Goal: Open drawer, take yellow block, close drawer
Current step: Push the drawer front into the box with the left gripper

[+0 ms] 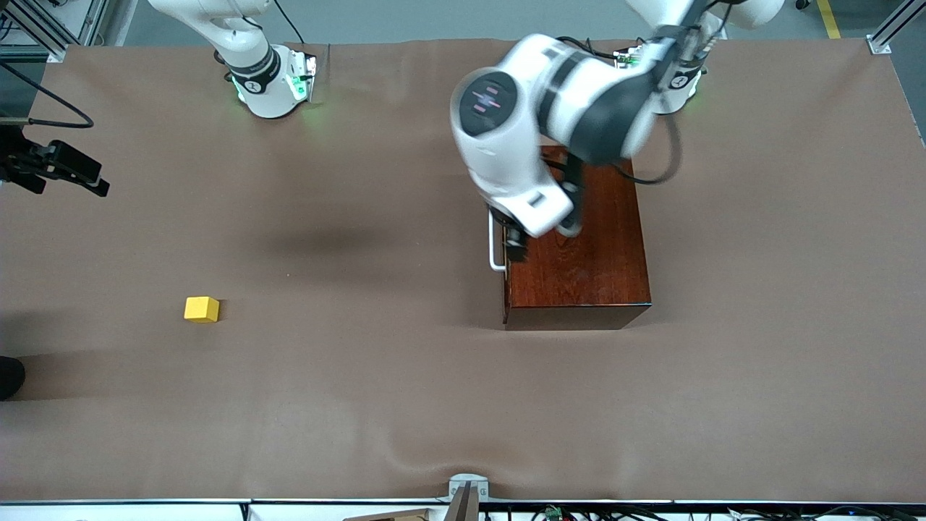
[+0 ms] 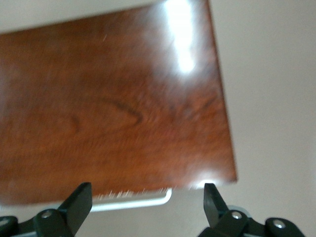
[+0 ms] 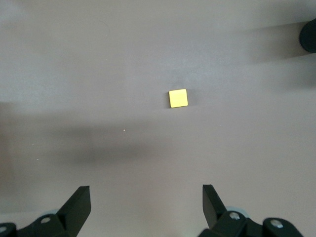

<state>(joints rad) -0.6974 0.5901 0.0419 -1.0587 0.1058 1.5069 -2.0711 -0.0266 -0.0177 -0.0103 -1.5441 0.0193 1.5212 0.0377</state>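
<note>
The dark reddish-brown box (image 1: 579, 253) stands toward the left arm's end of the table, its drawer pushed in. Only the drawer's white loop handle (image 1: 496, 246) shows on the front. My left gripper (image 1: 515, 244) hangs open just over that front edge. In the left wrist view the left gripper (image 2: 147, 190) has the handle (image 2: 133, 201) between its spread fingers and the box top (image 2: 113, 108) past it. The yellow block (image 1: 201, 309) lies alone on the brown cloth toward the right arm's end. My right gripper (image 1: 87, 177) hovers open and empty over that end. The right wrist view has the right gripper (image 3: 146, 192) well above the block (image 3: 178, 98).
Brown cloth (image 1: 362, 398) covers the whole table. A black rounded object (image 1: 9, 376) sits at the cloth's edge at the right arm's end, also in the right wrist view as a dark shape (image 3: 308, 37). A small grey mount (image 1: 467, 490) sits on the table edge nearest the front camera.
</note>
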